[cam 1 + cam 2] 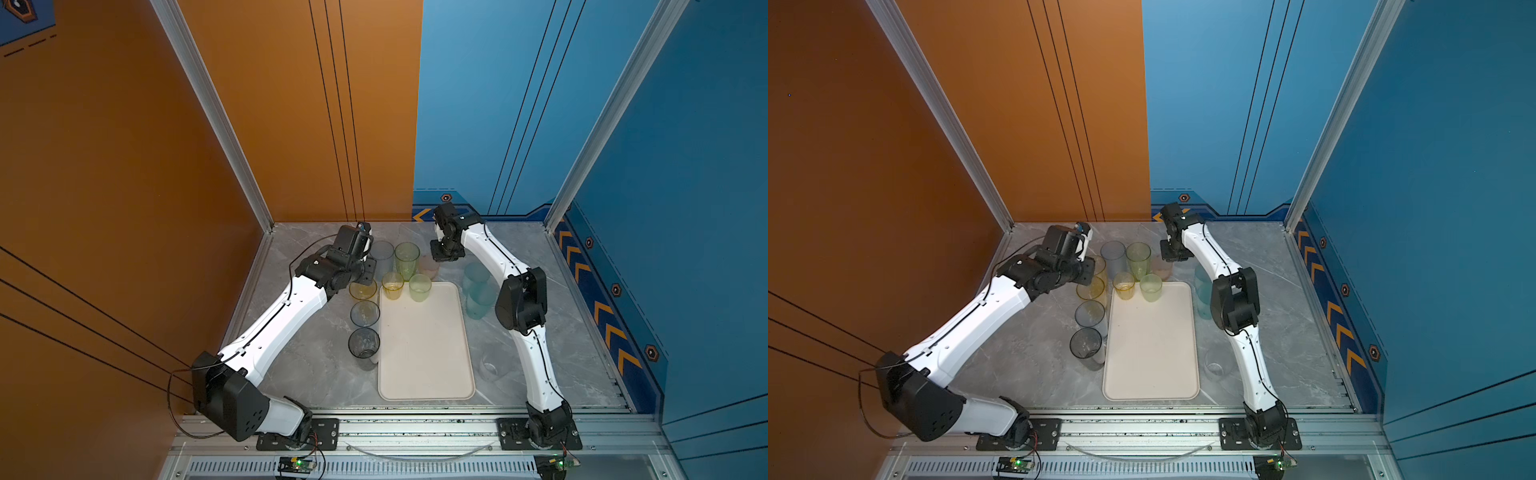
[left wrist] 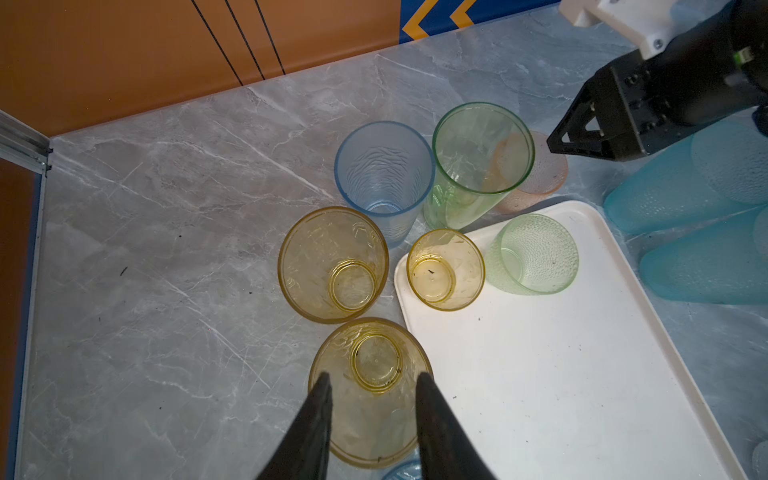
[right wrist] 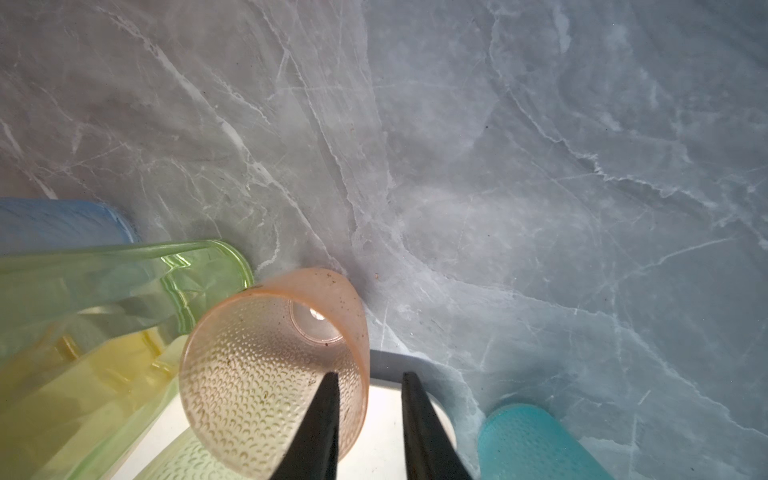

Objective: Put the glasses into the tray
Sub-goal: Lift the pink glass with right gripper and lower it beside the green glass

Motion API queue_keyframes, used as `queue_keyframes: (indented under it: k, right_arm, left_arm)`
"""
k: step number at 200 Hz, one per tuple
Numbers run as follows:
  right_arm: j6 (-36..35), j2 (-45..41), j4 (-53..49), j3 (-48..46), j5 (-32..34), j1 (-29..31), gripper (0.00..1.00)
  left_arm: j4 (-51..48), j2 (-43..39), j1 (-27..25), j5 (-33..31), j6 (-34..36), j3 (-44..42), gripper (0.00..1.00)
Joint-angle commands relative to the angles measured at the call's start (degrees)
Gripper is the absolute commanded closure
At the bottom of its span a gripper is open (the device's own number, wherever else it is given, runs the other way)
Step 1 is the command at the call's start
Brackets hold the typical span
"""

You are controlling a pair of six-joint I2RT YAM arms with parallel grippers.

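The cream-white tray [image 1: 424, 353] lies in the middle of the table. At its far end stand a small yellow glass [image 2: 444, 270] and a dotted green glass [image 2: 532, 253]. My left gripper [image 2: 374, 378] hangs open over a big yellow glass [image 2: 370, 415], a fingertip above each side of its rim. A second big yellow glass [image 2: 332, 266] stands just beyond. My right gripper [image 3: 370, 376] is open astride the wall of the pink glass [image 3: 266, 374], one finger inside and one outside. That pink glass [image 1: 430, 266] stands off the tray's far edge.
A tall blue glass [image 1: 382, 253] and a tall green glass [image 1: 407, 255] stand behind the tray. Two grey glasses [image 1: 365, 312] [image 1: 364, 343] line its left side. Two teal glasses [image 1: 478, 291] and a clear one [image 1: 490, 368] stand on its right.
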Motion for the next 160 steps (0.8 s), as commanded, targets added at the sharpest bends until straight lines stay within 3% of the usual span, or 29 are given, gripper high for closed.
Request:
queue_keyframes:
  k: [1,160]
  right_arm:
    - [-0.5,1.3,-2.0,1.6,1.8,0.3,0.75]
    - [-1.0,3.2,-3.4,4.1,2.5,0.9,0.93]
  left_arm:
    - [0.1,0.5,0.4,1.0,0.5,1.3,0.65]
    - [0.1,0.7,0.8,1.0,0.4,0.6,0.65]
